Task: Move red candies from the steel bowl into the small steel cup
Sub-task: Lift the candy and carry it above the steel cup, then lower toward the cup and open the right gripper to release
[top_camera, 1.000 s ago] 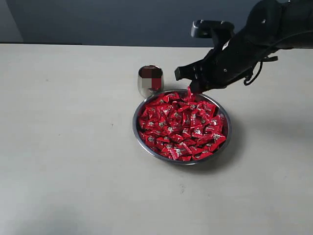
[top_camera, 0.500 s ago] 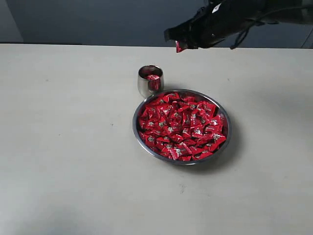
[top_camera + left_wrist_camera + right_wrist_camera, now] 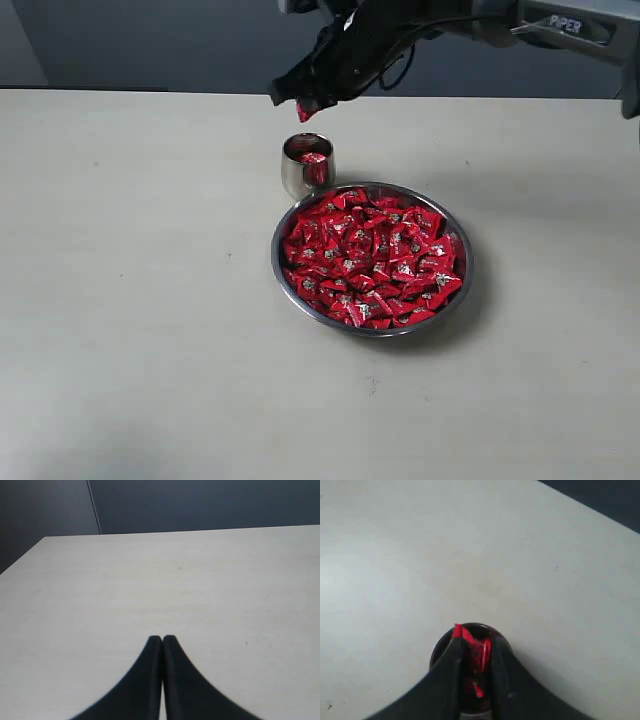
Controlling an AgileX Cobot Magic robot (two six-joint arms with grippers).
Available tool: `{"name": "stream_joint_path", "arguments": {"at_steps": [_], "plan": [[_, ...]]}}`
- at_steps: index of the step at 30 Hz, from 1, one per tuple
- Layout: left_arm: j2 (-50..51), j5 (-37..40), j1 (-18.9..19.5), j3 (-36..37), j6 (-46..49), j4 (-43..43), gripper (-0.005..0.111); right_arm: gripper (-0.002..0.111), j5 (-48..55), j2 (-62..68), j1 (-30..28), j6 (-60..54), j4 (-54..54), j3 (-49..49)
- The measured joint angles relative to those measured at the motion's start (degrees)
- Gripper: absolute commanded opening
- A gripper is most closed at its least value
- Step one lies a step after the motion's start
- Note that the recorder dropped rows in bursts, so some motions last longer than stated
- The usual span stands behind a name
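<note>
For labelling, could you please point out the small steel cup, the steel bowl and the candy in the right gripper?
small steel cup (image 3: 293, 180), exterior view, its outer wall.
steel bowl (image 3: 274, 258), exterior view, its left rim.
held red candy (image 3: 476, 650), right wrist view, the wrapper's middle.

You have soft, even light on the pale surface (image 3: 150, 300), with a dark wall (image 3: 150, 40) behind it. In the exterior view the steel bowl (image 3: 274, 262) throws a faint, diffuse shadow to its right, and the red candies (image 3: 370, 260) glint with small highlights. Up close, your left claw (image 3: 161, 639) and right claw (image 3: 476, 647) are dark, out-of-focus silhouettes, and the red candy (image 3: 470, 640) between the right claw's fingers looks blurred.
</note>
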Motion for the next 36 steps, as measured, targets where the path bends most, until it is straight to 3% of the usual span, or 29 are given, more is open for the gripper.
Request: {"name": "stream_joint_path", "arguments": {"at_steps": [9, 36], "plan": [[0.0, 0.0, 0.0, 0.0, 0.0, 0.0, 0.000, -0.001, 0.2, 2.4, 2.1, 5.4, -11.8, -0.1], [0.0, 0.0, 0.0, 0.0, 0.0, 0.0, 0.000, -0.001, -2.6, 2.8, 2.2, 5.7, -10.2, -0.2]]}}
